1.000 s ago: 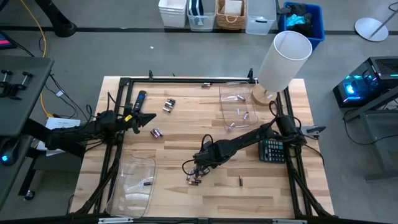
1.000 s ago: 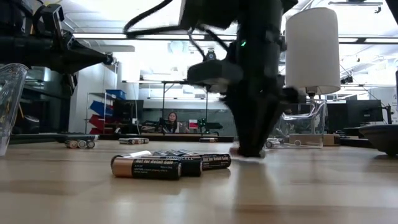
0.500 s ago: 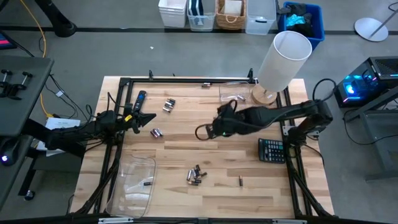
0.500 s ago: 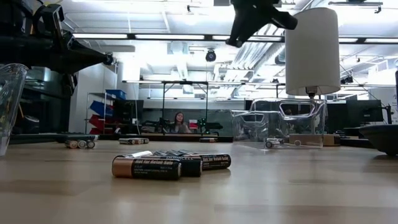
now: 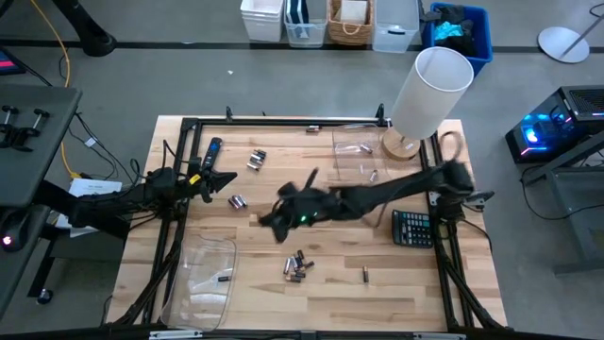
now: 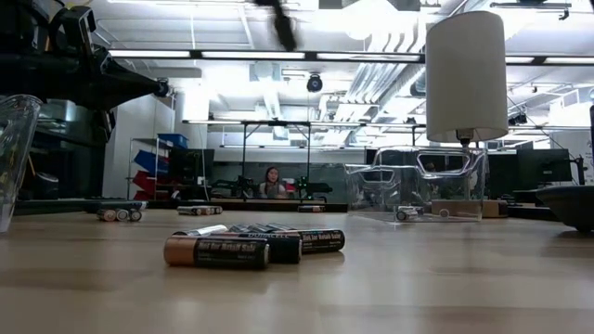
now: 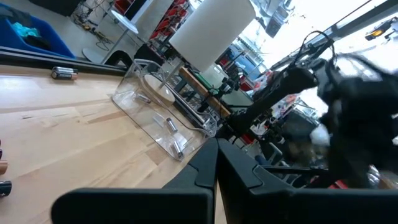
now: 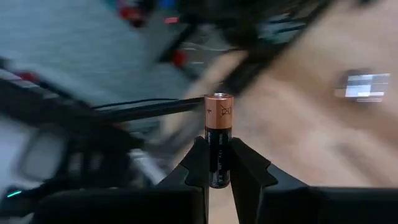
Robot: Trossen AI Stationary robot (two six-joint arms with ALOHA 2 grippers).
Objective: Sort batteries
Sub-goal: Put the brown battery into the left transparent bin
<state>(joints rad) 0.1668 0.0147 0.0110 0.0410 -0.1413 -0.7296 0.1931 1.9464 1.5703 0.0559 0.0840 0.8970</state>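
My right gripper [image 8: 217, 167] hangs above the table's middle [image 5: 269, 224], shut on a dark battery with a copper-brown end [image 8: 218, 140]. More batteries lie loose: a small pile [image 5: 297, 267] near the front, also seen in the low view [image 6: 246, 246], a single one [image 5: 365, 275], a pair [image 5: 238, 201] and a group [image 5: 256, 159]. One clear bin [image 5: 359, 161] at the far right holds silvery batteries. Another clear bin [image 5: 203, 279] at the near left holds one battery. My left gripper [image 5: 226, 178] waits shut at the left side [image 7: 215, 163]. My right gripper pinches the battery's lower half [image 8: 217, 168] between its two fingertips [image 8: 198, 163]. The battery lies along the fingers and sticks out past them, copper end [image 8: 218, 98] away from the gripper. It is lifted clear of the table, and the fingers reach toward the table's left, slightly downward.
A black-and-blue remote [image 5: 211, 151] lies at the far left and a dark calculator [image 5: 412, 228] at the right edge. A tall white cylinder on a wooden foot [image 5: 429, 90] stands at the far right corner. A black frame [image 5: 283, 121] rims the table.
My right gripper has risen from the battery pile near the front with one battery. It has tipped from pointing down to nearly level, swung toward the far side, then toward the table's left. The pile's other batteries stay where they were.
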